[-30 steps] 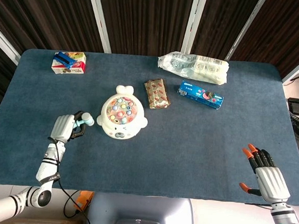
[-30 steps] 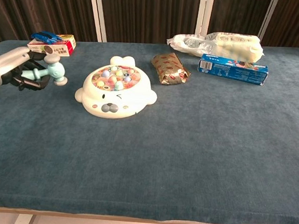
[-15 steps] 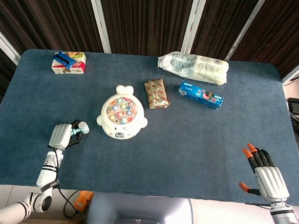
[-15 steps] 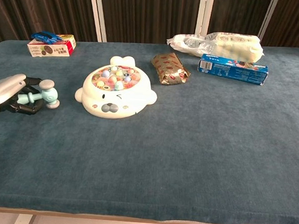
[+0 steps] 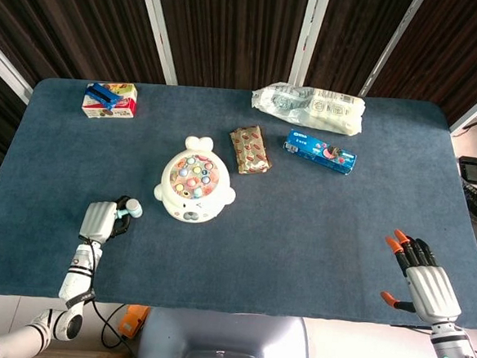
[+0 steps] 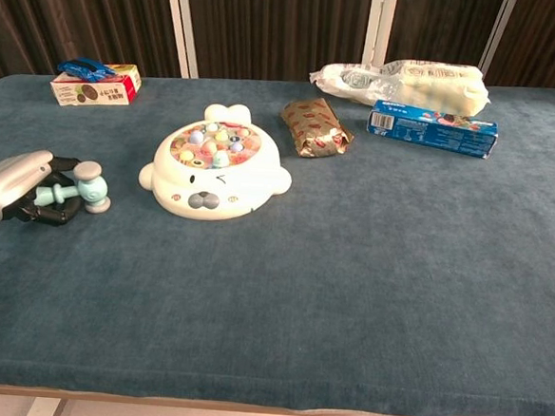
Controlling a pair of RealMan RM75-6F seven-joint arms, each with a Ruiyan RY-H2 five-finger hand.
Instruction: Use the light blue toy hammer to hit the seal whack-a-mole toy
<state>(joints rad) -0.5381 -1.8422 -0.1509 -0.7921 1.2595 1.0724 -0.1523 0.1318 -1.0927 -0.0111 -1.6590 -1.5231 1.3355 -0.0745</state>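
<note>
**Low at the near left edge: hammer in hand, seal toy untouched**

Nearest, at the front right corner of the dark blue cloth-covered worktop (image 5: 316,234): right hand (image 5: 429,284), silver-backed with orange fingertips, fingers spread apart and holding nothing, seen only in the head view.

Near the front left edge: left hand (image 6: 12,188), dark fingers curled around the handle of the light blue plastic toy hammer (image 6: 81,189), grasping it. Hammer head pointing right toward the middle of the worktop, low over the cloth; contact with the cloth not clear from either view. Hammer head apart from the toy, off to its left.

Further in, left of centre: white plastic seal-shaped whack-a-mole toy (image 6: 214,165), flat on the cloth, face toward the near edge, round top filled with small pastel pegs.

Behind and right of the seal: small brown patterned snack packet (image 6: 316,127), lying flat. Right of that: long blue biscuit box (image 6: 433,129), set at a slight angle.

Along the far edge: clear plastic bag of pale rolls (image 6: 401,81) toward the right; at the far left corner, small red-and-white biscuit box (image 6: 96,85) with a blue object lying on top.
</note>
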